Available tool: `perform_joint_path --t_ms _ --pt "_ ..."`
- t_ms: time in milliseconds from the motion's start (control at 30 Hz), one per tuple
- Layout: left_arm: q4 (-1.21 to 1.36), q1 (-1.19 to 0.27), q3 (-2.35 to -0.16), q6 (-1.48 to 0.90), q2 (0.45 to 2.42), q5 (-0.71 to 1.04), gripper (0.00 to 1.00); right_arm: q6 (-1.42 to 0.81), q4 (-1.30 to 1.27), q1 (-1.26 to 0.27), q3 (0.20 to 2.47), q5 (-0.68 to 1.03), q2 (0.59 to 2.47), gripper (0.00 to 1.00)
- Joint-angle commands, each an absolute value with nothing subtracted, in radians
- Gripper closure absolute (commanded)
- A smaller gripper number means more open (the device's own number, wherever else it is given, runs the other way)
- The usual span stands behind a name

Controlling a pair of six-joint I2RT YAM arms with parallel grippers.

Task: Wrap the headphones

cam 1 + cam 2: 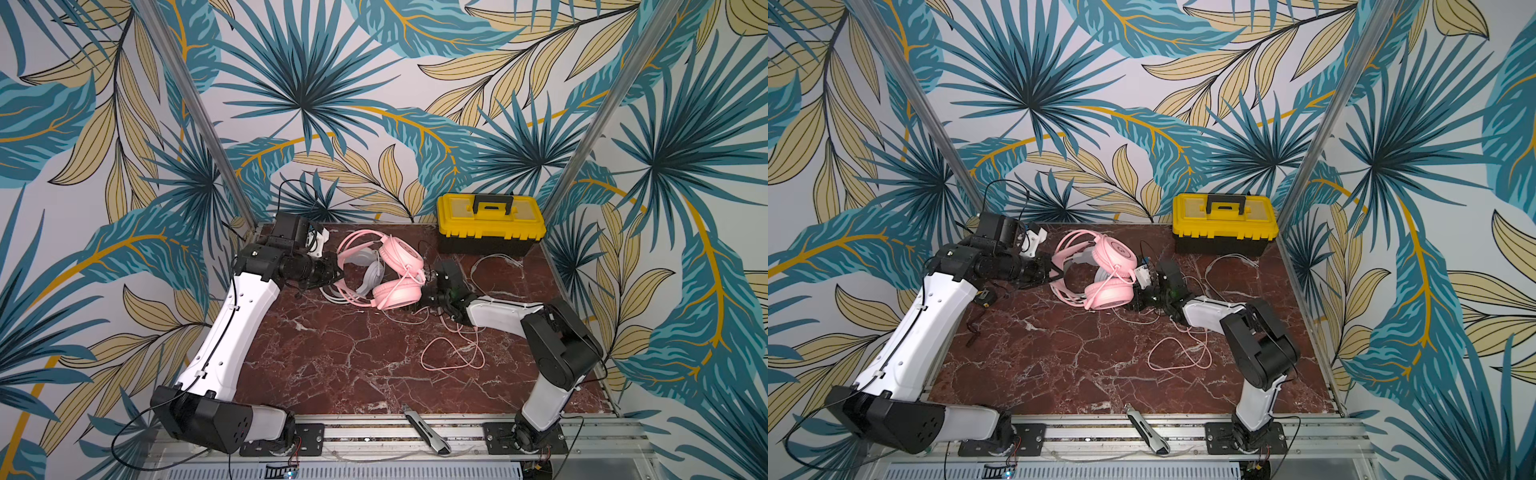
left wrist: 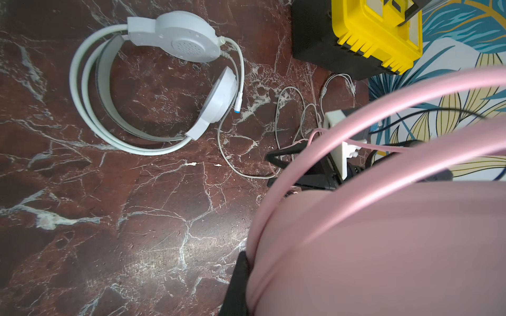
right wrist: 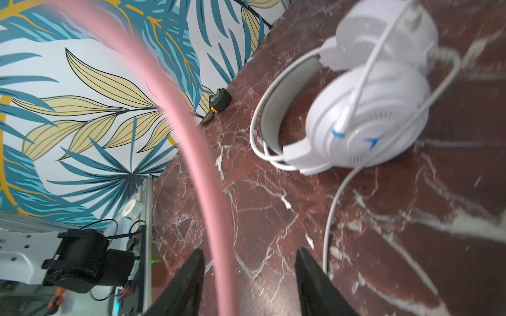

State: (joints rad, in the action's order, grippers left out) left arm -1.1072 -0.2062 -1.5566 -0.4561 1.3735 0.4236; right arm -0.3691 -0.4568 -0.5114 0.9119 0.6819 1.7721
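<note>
Pinching the pink headset point(image 1: 401, 253) by its hoop in the left gripper point(image 1: 334, 272), raised off the table point(image 1: 332, 365), likely to steady it for winding. Straddling a pink strand point(image 3: 191, 136) with the spread jaws of the right gripper point(image 3: 249, 251), nothing clamped yet. Leaving the white headset point(image 2: 186, 38) flat beyond those jaws.

I had bare dark red marble table point(image 1: 332, 374) in front; a yellow plastic toolbox point(image 1: 490, 226) and the pink headset's hoop point(image 1: 454, 352) blocked my right.
</note>
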Motion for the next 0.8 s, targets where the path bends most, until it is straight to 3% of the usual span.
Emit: perform_joint_path --t_ms 0,200,533,767 --pt "-1.028 -0.194 -1.602 -0.516 1.375 0.440 1.00 -0.411 -0.514 -0.515 0.845 0.704 1.722 0.54" --pt "-0.946 -0.194 -1.588 -0.589 1.393 0.429 1.00 -0.460 -0.568 -0.516 0.810 0.719 1.741 0.69" --pt "-0.797 -0.190 -1.533 -0.712 1.406 0.354 1.00 -0.500 -0.599 -0.516 0.707 0.695 1.678 0.71" --pt "-0.729 -0.191 -1.493 -0.779 1.418 0.310 1.00 -0.488 -0.537 -0.521 0.683 0.691 1.609 0.95"
